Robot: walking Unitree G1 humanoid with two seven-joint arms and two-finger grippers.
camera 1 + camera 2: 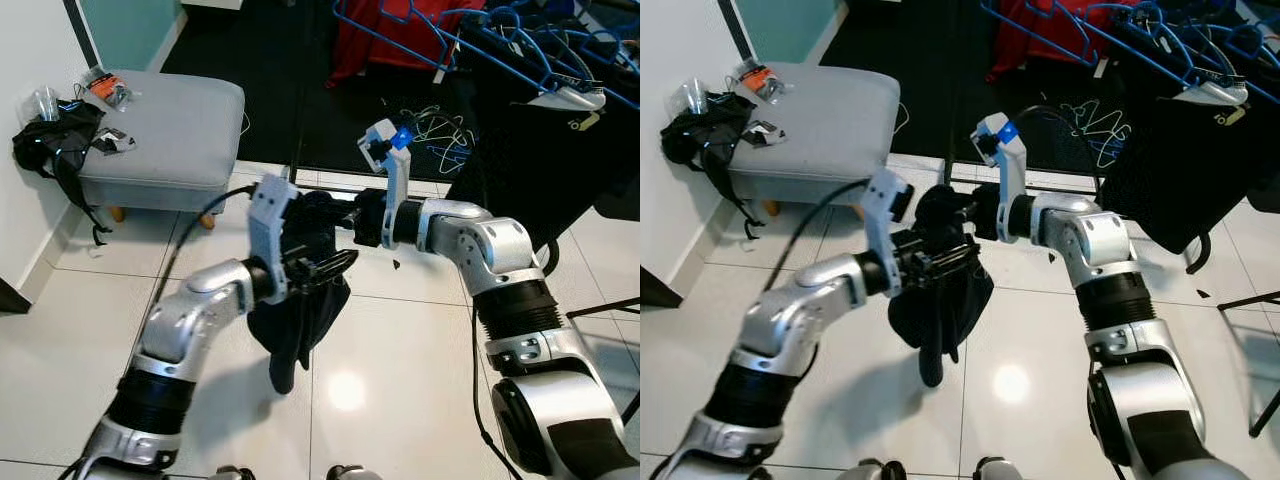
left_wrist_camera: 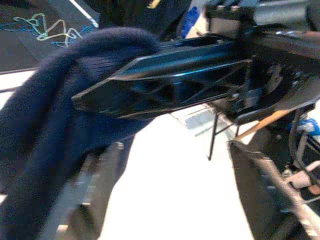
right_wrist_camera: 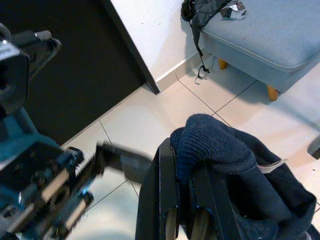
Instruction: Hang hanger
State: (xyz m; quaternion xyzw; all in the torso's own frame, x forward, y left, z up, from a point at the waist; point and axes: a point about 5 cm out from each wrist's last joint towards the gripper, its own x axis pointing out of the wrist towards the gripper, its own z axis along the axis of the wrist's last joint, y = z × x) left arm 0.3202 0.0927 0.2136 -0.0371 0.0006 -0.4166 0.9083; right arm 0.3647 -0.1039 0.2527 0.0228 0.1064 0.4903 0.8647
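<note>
Dark navy knitted garment [image 1: 305, 300] hangs between our pincers: left gripper [image 1: 325, 268] is open beside it, right gripper [image 1: 345, 222] pinches its top. Blue wire hangers [image 1: 520, 45] lie well beyond, nearer our right arm.

Left gripper [image 1: 335, 265] tips: spread apart, one beside the dark garment [image 1: 300, 310], the other clear of it.
Right gripper [image 1: 345, 222]: jaws closed on the same cloth.
Small items on ottoman [image 1: 170, 125]: an orange packet, clear plastic and a black bag.
</note>
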